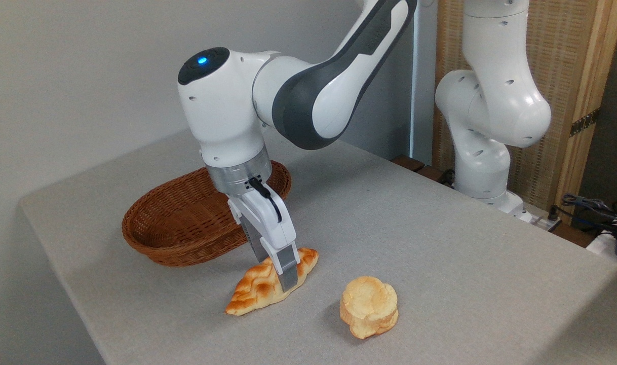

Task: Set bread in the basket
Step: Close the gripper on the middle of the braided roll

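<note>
The bread (255, 290), a braided golden-orange loaf, lies flat on the grey table (440, 263) in front of the basket. My gripper (277, 276) reaches down over the loaf's right half with one finger on each side. The near finger (288, 274) stands against the loaf's front side, and the tip of the far finger is hidden behind the loaf. The jaws look spread about as wide as the loaf, and it is not lifted. The reddish-brown wicker basket (166, 223) sits just behind and to the left, holding nothing that I can see.
A round pale flower-shaped bun (369, 305) sits on the table to the right of the loaf. The arm's white base (483, 152) stands at the back right, with cables (592, 208) beyond it. The table's left edge runs close to the basket.
</note>
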Motion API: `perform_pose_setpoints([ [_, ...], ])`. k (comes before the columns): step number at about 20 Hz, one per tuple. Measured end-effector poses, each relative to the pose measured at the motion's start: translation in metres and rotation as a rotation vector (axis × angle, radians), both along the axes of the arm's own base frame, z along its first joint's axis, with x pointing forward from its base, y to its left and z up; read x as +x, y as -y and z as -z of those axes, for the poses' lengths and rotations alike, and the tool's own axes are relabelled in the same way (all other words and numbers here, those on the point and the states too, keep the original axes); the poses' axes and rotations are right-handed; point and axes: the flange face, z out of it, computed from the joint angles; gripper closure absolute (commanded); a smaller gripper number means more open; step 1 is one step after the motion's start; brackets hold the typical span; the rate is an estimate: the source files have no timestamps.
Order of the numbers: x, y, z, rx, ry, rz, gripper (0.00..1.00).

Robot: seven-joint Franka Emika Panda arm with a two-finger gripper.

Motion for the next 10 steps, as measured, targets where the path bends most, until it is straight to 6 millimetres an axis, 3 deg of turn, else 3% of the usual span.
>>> perform_pose_setpoints([
  [10,0.0001,-0.0002,0.0004,0.000,-0.001,0.000,0.52],
])
